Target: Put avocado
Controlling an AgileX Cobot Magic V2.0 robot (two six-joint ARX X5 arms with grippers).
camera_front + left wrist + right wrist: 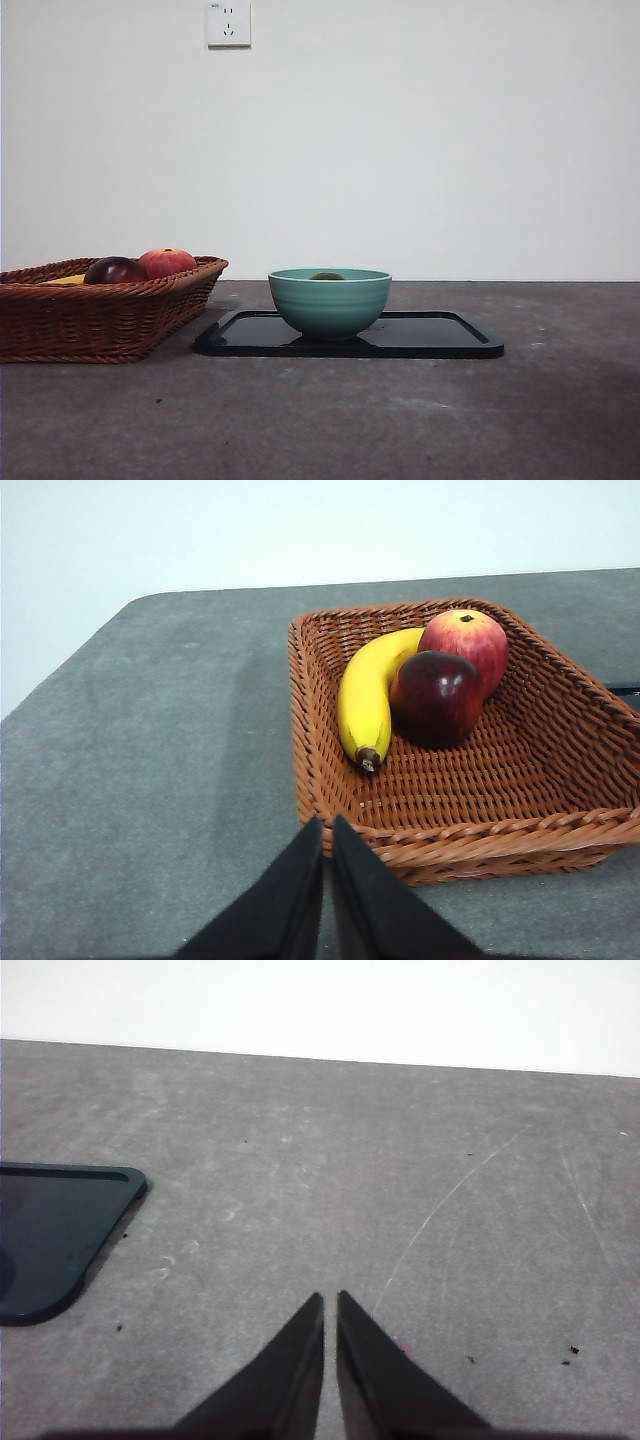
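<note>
On a grey table (320, 420) before a plain white wall (420, 140), a teal bowl (330, 303) stands on the left part of a flat black tray (440, 338) near the middle of the front view. Just above the bowl's rim peeps the top of the avocado (326, 276), a small dull olive-green mound lying inside the bowl; the rest of it is hidden by the bowl's wall. To the left of the tray, just beside it, sits a shallow brown wicker basket (60, 320). Inside the basket lie a dark maroon fruit (114, 270), a red-orange fruit (167, 262) touching it, and a yellow banana (66, 280) that shows only as a sliver over the basket's edge. A white wall socket (228, 23) is fixed high on the wall. Neither arm appears in the front view. From the left wrist camera, the left gripper (327, 825) hangs above the table just outside the basket's near rim, its two black jaws pressed together and holding nothing; the banana curves against the two round fruits in the basket beyond. From the right wrist camera, the right gripper (330, 1300) is over bare tabletop, its jaws likewise closed and empty, with a rounded corner of the black tray off to one side.
</note>
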